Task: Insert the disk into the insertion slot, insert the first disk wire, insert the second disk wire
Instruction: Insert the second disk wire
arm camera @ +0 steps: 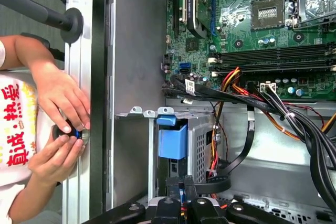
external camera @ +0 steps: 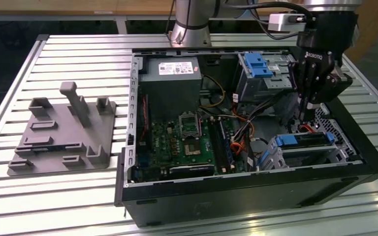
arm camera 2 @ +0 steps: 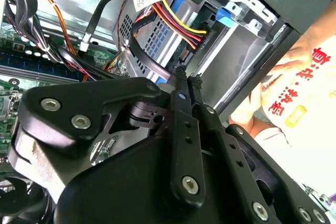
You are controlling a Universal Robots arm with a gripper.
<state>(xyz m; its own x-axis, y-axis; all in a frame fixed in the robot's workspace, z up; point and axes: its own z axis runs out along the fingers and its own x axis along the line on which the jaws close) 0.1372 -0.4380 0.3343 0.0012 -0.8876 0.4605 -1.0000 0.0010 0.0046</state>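
Most of disk inside slot

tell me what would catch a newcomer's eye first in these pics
The open black computer case on the slatted table stands out, green motherboard exposed. At the exterior view's right the gripper hangs inside it just above the disk, whose bright blue carrier sits in the insertion slot. In the first wrist view, a person's hands work just outside the case wall.

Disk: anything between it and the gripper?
Nothing separate. The disk sits in the slot, with the gripper just off its end. The black wire looping beside the slot runs to the gripper, which looks shut on it.
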